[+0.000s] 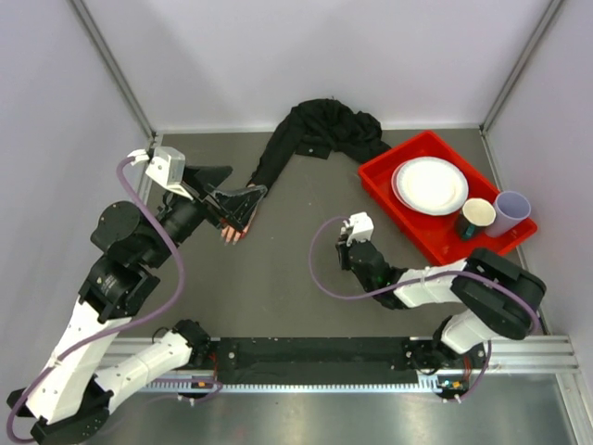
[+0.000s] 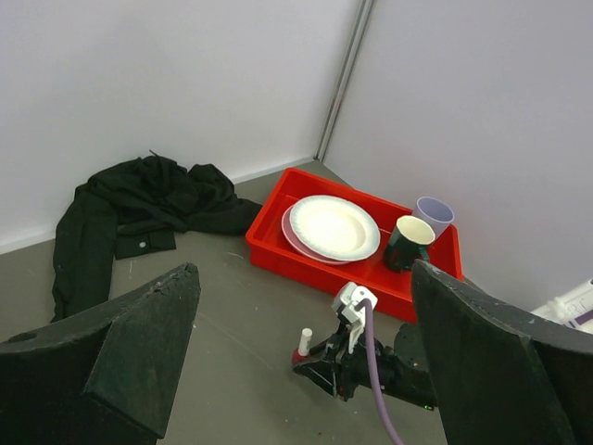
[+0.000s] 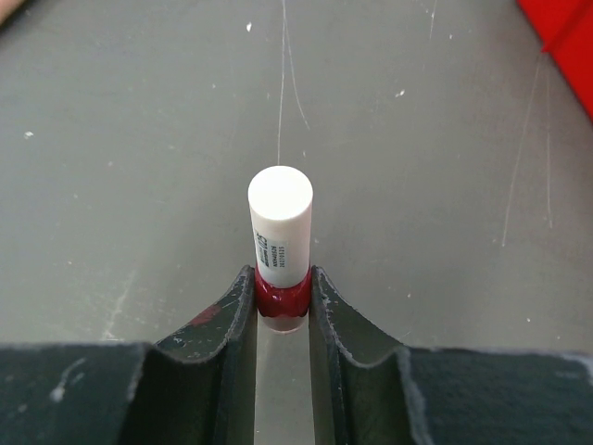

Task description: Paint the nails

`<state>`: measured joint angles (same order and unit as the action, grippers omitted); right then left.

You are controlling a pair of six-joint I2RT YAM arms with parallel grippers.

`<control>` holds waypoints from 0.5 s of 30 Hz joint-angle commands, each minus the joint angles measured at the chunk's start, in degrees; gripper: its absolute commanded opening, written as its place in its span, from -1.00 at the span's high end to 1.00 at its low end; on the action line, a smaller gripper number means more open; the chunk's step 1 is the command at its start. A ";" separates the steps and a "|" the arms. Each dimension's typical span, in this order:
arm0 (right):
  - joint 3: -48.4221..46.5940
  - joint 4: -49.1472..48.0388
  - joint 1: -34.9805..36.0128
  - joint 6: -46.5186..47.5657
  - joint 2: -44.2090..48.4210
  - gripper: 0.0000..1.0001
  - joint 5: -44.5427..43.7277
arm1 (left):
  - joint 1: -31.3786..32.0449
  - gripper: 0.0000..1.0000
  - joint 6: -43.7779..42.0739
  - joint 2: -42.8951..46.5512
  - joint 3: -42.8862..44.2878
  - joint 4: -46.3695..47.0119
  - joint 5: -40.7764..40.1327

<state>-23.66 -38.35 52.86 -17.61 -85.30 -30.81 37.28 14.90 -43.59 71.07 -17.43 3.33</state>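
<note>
The peach mannequin hand [image 1: 233,234] lies on the grey table, its black fabric sleeve [image 1: 320,130] trailing to the back wall. Its nails are too small to make out. My left gripper [image 1: 236,195] hangs open high above the table and hides part of the hand from the top view. In the left wrist view the fingers [image 2: 111,352] stand wide apart with nothing between them. My right gripper [image 1: 341,248] rests low on the table at centre right, shut on the small red polish bottle [image 3: 281,297] with its white cap [image 3: 280,222] on and upright. The bottle also shows in the left wrist view [image 2: 304,342].
A red tray [image 1: 373,176] at the back right holds stacked white plates [image 1: 431,184], a dark cup [image 1: 477,218] and a lilac cup [image 1: 510,211]. White walls enclose the table on three sides. The bunched sleeve cloth [image 2: 148,199] lies against the back wall.
</note>
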 commanded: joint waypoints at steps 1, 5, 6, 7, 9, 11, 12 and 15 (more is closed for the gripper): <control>-2.09 -5.60 0.67 0.20 -2.68 1.00 -1.01 | -0.01 -0.98 0.31 1.05 -0.14 0.64 -0.79; -2.79 -5.51 1.02 0.64 -4.78 1.00 -2.15 | -0.10 -0.98 0.13 0.97 -0.23 0.64 -0.87; -2.97 -5.77 1.19 0.82 -5.14 1.00 -2.33 | -0.01 -0.98 0.05 0.97 -0.14 0.64 -0.87; -2.97 -5.95 1.19 0.82 -5.84 0.99 -2.24 | -0.10 -0.98 -0.13 0.97 -0.14 0.64 -0.87; -3.14 -5.95 1.19 0.56 -6.20 0.96 -2.33 | -0.10 -0.98 -0.22 0.88 -0.23 0.73 -0.79; -3.32 -5.60 1.19 0.64 -6.37 0.92 -2.50 | -0.01 -0.98 -0.30 0.79 -0.23 0.56 -0.52; -3.41 -5.51 1.19 0.64 -6.55 0.91 -2.50 | -0.01 -0.98 -0.31 0.88 -0.23 0.56 -0.61; -3.50 -5.33 1.28 0.56 -6.90 0.89 -2.77 | -0.01 -0.98 -0.39 1.14 -0.67 0.38 -0.87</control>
<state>-24.88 -40.73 53.30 -17.10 -91.64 -32.16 37.28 14.87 -42.89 71.00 -18.20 3.31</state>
